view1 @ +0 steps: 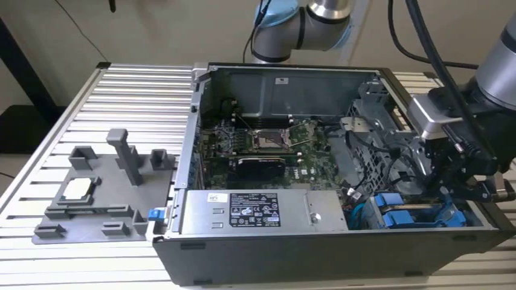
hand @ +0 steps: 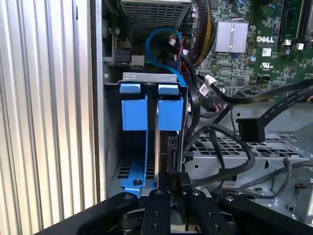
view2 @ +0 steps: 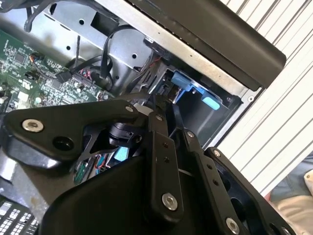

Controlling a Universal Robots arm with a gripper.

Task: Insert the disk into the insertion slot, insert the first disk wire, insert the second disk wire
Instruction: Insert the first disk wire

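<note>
Fingers of the gripper [hand: 175, 193] sit close together, and we see them pinching a black plug [hand: 177, 182] right against the edge of the disk [hand: 168, 147]. The disk stands on edge in its blue bracket inside the grey slot [hand: 149, 77], beside a second blue bracket [hand: 134, 112]. In the exterior view we find the arm reaching into the open case [view1: 322, 257] at the corner toward the exterior view's right, past the power supply [view1: 250, 211].
</note>
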